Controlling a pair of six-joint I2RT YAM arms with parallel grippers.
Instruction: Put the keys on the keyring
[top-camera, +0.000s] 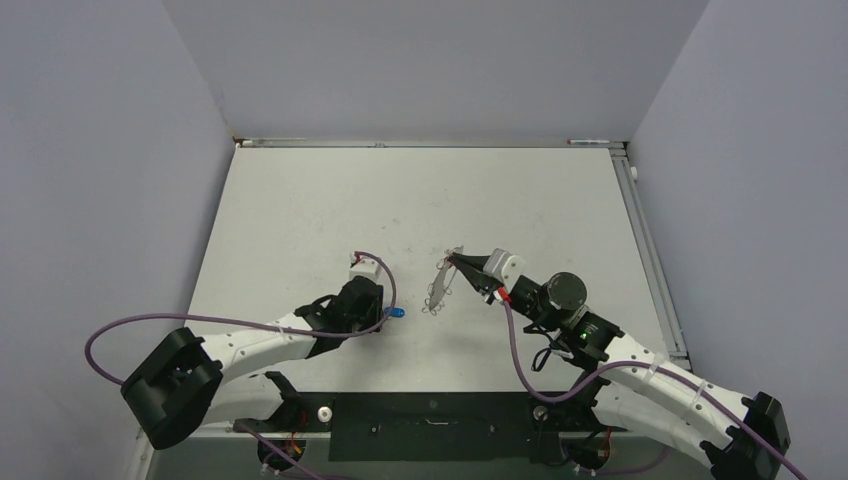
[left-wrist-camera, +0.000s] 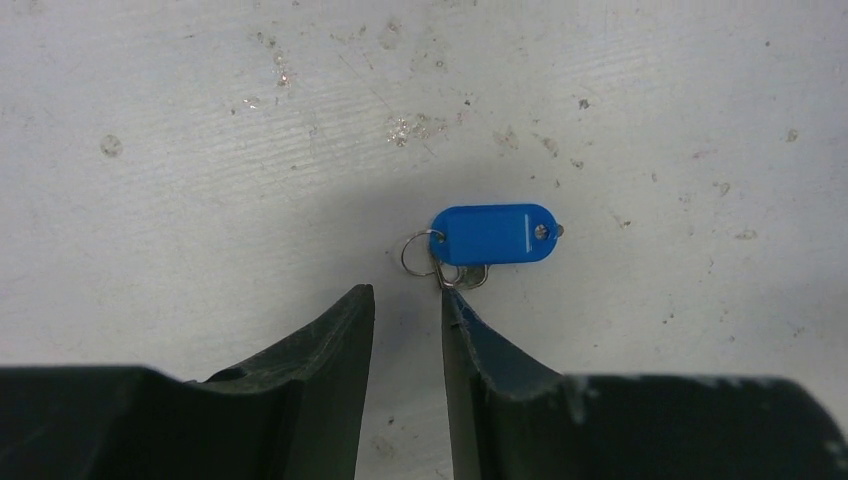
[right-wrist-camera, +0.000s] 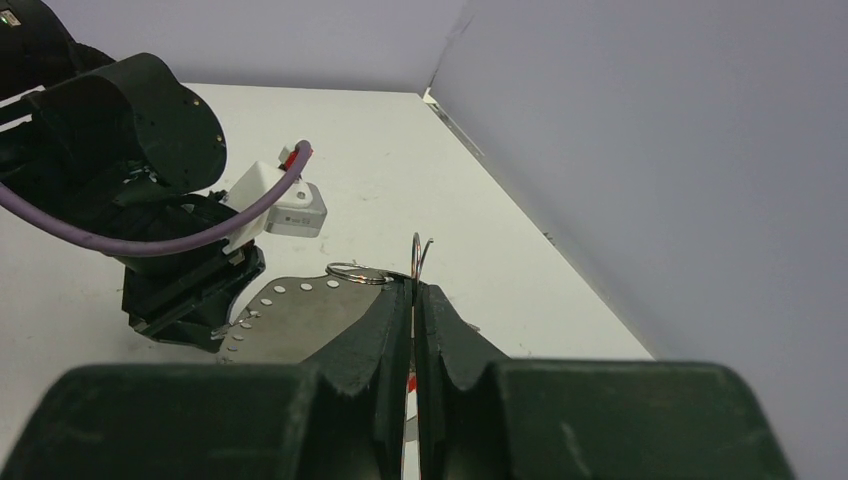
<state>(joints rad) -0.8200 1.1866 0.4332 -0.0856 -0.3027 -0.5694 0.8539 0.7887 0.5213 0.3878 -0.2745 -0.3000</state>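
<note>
The blue key (left-wrist-camera: 493, 235) lies flat on the white table, its small split ring (left-wrist-camera: 418, 252) to the left; it also shows in the top view (top-camera: 397, 314). My left gripper (left-wrist-camera: 405, 296) is open with a narrow gap, low over the table, its right fingertip (left-wrist-camera: 452, 305) at the key's metal part. My right gripper (right-wrist-camera: 413, 290) is shut on the rim of the silvery keyring (right-wrist-camera: 300, 310) and holds it tilted above the table; in the top view the keyring (top-camera: 440, 285) hangs left of that gripper (top-camera: 460, 263). A bit of red shows in the gap between the right fingers; the red key is not clearly seen.
The white table (top-camera: 400, 200) is walled by grey panels at the back and both sides. The left arm's wrist (right-wrist-camera: 130, 130) with its purple cable (right-wrist-camera: 150, 240) is just beyond the keyring in the right wrist view. The two grippers are about a gripper's width apart.
</note>
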